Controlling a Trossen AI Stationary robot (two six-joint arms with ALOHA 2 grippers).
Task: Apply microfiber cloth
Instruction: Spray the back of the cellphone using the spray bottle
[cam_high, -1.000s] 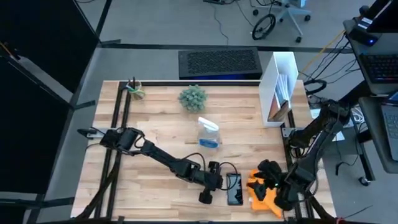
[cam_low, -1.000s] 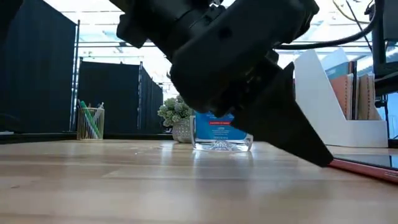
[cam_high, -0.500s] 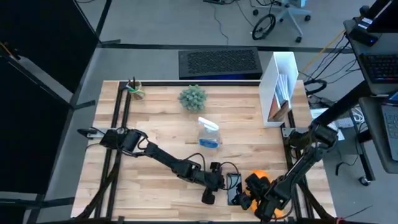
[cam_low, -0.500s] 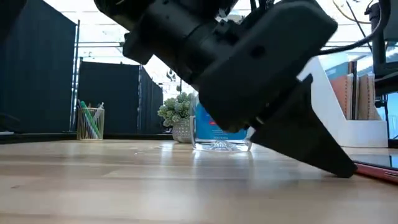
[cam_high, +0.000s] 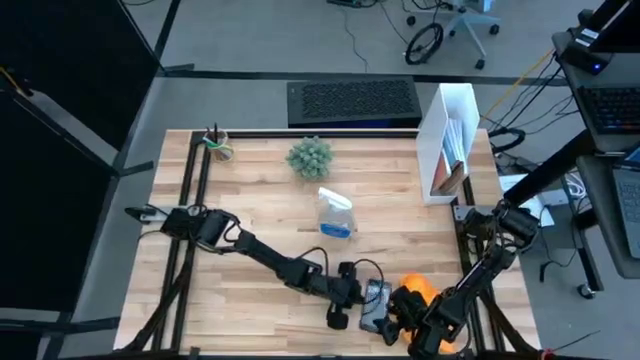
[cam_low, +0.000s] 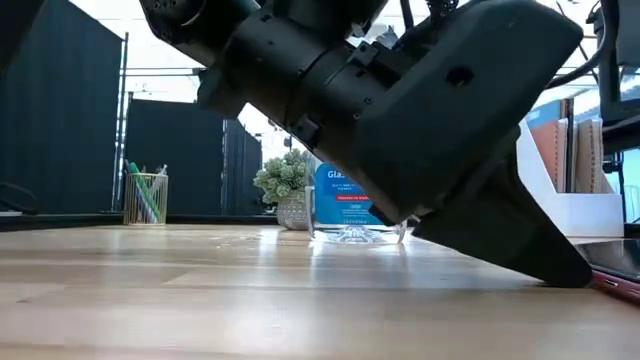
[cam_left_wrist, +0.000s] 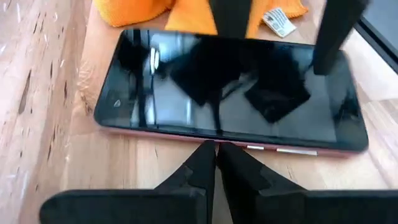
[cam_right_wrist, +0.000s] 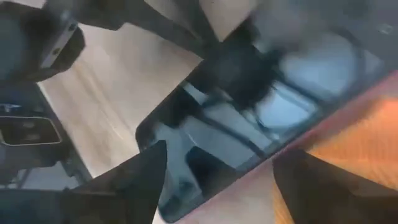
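Observation:
The dark phone (cam_high: 375, 305) lies flat near the table's front edge, screen up (cam_left_wrist: 230, 87). The orange microfiber cloth (cam_high: 418, 289) is bunched on the table just right of it and shows beyond the phone in the left wrist view (cam_left_wrist: 140, 9). My left gripper (cam_left_wrist: 216, 155) is shut, slanting down at the phone's left long side. My right gripper (cam_right_wrist: 227, 186) hangs open over the phone's right part, one finger (cam_left_wrist: 230, 15) in front of the cloth (cam_right_wrist: 348, 155), the other (cam_left_wrist: 333, 31) over the phone's end. Whether that finger touches the cloth cannot be told. My left gripper's shut fingertips (cam_left_wrist: 214, 148) meet the middle of the phone's left long edge (cam_left_wrist: 214, 138). They come from the table's left, slanting down, with the tips on the tabletop (cam_low: 570, 278). The phone lies flat on the wood.
A clear spray bottle (cam_high: 337, 215) with blue liquid stands mid-table, a small plant (cam_high: 310, 157) and a pen cup (cam_high: 216, 143) behind it. A white file holder (cam_high: 450, 140) stands at the far right. Bare wood lies left of my left arm.
My right gripper has swung toward the table's left edge, from over the spread cloth to over the phone. The cloth has been drawn along toward the phone and now lies bunched beside it. My left gripper has edged toward the right, staying at the phone's edge.

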